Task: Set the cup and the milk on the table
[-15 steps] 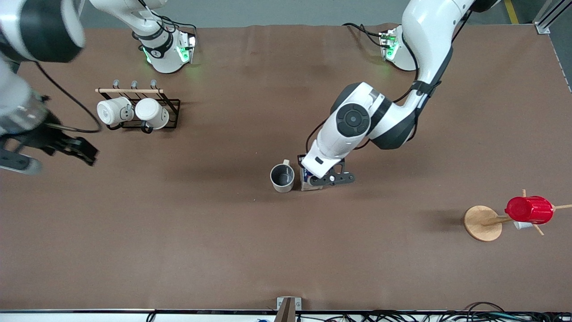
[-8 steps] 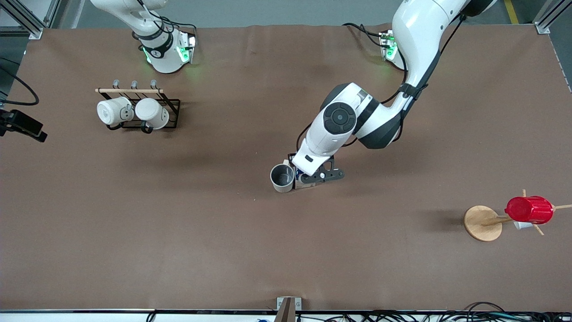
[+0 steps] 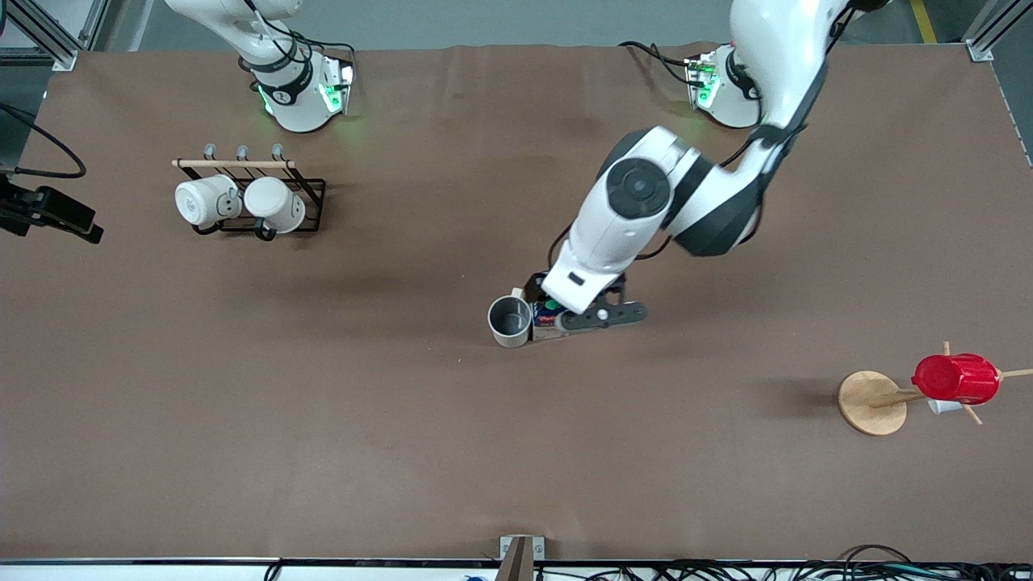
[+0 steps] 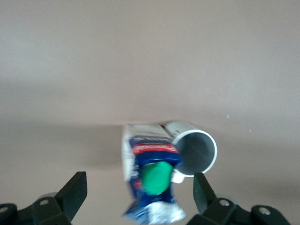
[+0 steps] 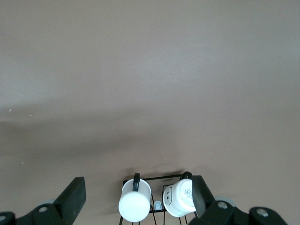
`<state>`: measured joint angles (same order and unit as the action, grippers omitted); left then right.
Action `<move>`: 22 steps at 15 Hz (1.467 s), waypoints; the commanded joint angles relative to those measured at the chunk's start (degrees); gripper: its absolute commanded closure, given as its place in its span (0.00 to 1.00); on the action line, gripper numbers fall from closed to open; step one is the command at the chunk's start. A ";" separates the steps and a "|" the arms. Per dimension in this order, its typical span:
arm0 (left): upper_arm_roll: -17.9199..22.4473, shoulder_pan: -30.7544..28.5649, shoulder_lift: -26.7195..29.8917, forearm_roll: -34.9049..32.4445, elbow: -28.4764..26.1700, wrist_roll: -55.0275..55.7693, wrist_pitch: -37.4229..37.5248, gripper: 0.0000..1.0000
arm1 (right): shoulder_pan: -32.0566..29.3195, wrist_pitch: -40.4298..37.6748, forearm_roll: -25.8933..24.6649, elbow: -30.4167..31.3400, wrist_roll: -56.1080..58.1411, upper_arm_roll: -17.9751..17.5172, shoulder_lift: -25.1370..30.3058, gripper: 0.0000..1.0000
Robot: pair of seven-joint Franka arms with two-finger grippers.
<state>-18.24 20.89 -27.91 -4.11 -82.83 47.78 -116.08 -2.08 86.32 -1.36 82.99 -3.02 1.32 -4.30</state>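
Observation:
The cup, cream-beige with a dark grey inside, stands upright on the brown table near its middle. The dark blue milk carton with the green cap stands close against it, toward the left arm's end. My left gripper is open just above the milk, its fingers wide apart on either side and clear of it. The left wrist view shows the milk and cup between my left gripper's fingers. My right gripper is open and empty at the right arm's end of the table.
A black rack with two white mugs stands near the right arm's base; it also shows in the right wrist view. A red cup hangs on a wooden stand with a round disc at the left arm's end.
My left gripper pushed the milk against the cup, then rose, so the green cap now shows. My right arm drew back to the right arm's end of the table.

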 commanded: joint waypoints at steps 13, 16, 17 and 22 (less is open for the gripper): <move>2.67 -23.89 29.30 -0.20 -6.63 -40.47 25.90 0.00 | -1.70 -2.83 0.66 -1.17 3.37 -0.79 0.87 0.00; 9.94 -20.92 33.87 4.63 -11.72 -45.22 25.90 0.00 | -1.70 -2.83 0.66 -1.16 3.37 -0.79 0.87 0.00; 12.06 -18.89 34.84 4.81 -12.87 -45.32 25.90 0.00 | -1.70 -2.83 0.66 -1.17 3.37 -0.79 0.87 0.00; 12.53 -18.60 34.94 4.46 -12.01 -45.58 26.43 0.00 | -1.70 -2.83 0.66 -1.17 3.37 -0.79 0.78 0.00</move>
<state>-5.84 2.15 6.48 -0.07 -94.69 2.76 -89.79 -3.12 83.99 -1.37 81.51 0.45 1.13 -4.27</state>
